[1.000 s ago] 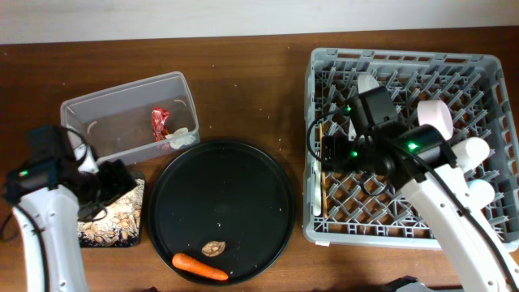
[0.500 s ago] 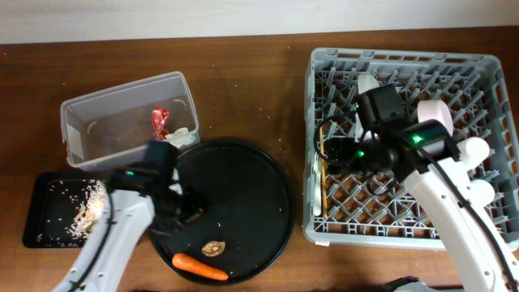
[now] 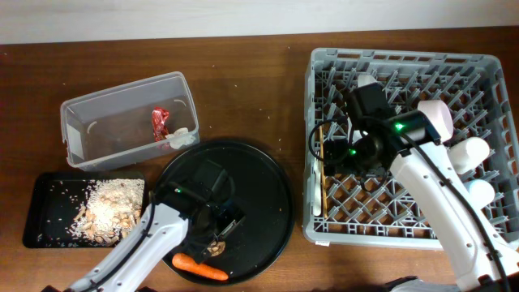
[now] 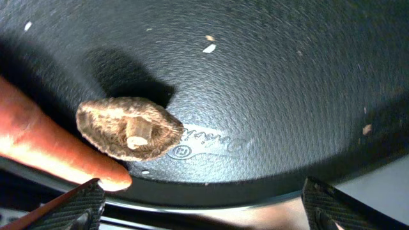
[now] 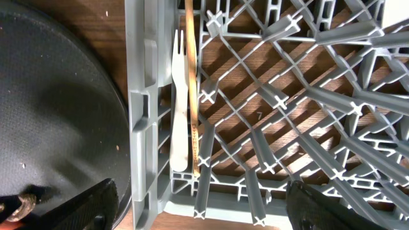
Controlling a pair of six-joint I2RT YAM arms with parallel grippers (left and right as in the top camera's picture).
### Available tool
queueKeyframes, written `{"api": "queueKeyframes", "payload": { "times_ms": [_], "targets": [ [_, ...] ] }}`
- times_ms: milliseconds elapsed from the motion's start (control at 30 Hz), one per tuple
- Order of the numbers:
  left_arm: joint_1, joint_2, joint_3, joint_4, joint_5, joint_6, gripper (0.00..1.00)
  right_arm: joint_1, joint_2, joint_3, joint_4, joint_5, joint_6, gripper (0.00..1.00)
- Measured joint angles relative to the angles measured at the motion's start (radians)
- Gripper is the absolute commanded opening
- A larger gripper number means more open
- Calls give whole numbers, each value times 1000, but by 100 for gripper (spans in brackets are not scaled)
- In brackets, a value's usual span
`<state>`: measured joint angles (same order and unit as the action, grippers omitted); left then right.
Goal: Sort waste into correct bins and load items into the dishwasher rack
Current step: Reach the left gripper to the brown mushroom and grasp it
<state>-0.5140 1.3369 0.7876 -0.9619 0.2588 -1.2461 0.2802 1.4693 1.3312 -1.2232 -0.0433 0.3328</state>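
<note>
left hand (image 4: 201, 206): its jaws are spread wide and nothing is held. it is poised low over the round black tray (image 3: 263, 191), with one fingertip (image 4: 73, 204) seen at each lower corner of the wrist view.
brown lump (image 4: 128, 131): it lies on the round black tray near the front rim, ahead of the left hand. in the overhead view it is partly covered by that hand.
carrot (image 3: 200, 266): it lies flat at the tray's front edge, its tip just beside the brown lump. whether the two touch cannot be told.
right hand (image 5: 204, 206): its jaws are set wide and nothing is held. it is held above the left edge of the dishwasher rack (image 3: 405, 58).
white fork (image 5: 177, 108): it lies inside the rack along the left wall.
wooden stick (image 5: 190, 76): it lies just beside the fork, parallel to it.
clear tub (image 3: 122, 88): it stands on the surface (image 3: 243, 73), behind and left of the round tray. the red wrapper (image 3: 160, 122) and the white paper (image 3: 178, 138) are seen inside, near its right end.
shallow black tray (image 3: 40, 207): it is set left of the round tray, and the food scraps (image 3: 105, 212) are heaped in its right half.
rack, right side: the pink bowl (image 3: 436, 115), white cup (image 3: 470, 152) and light-blue cup (image 3: 480, 192) are lined along it.
</note>
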Motion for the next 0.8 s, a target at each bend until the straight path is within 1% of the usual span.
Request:
{"api": "queueKeyframes", "payload": {
  "times_ms": [67, 167, 267, 467, 600, 700, 767, 800],
  "targets": [
    [-14, 0, -9, 3, -19, -92, 99, 0, 0, 0, 0, 0, -2, 87],
    [-16, 0, -53, 11, -39, -270, 99, 0, 0, 0, -2, 0, -6, 87],
    [-16, 0, -89, 18, -50, -366, 99, 0, 0, 0, -3, 0, -18, 87],
    [-16, 0, -100, 47, -117, -427, 99, 0, 1, 0, -4, 0, -23, 87],
    [-16, 0, -136, 134, -144, -439, 98, 0, 1, 0, -10, 0, -23, 87],
    [-16, 0, -177, 187, -156, -443, 94, 0, 1, 0, -11, 0, -24, 86],
    [-16, 0, -186, 193, -159, -443, 89, 0, 1, 0, -11, 0, -23, 87],
    [-16, 0, -190, 196, -160, -446, 81, 0, 1, 0, -11, 0, -23, 87]
  ]
}}
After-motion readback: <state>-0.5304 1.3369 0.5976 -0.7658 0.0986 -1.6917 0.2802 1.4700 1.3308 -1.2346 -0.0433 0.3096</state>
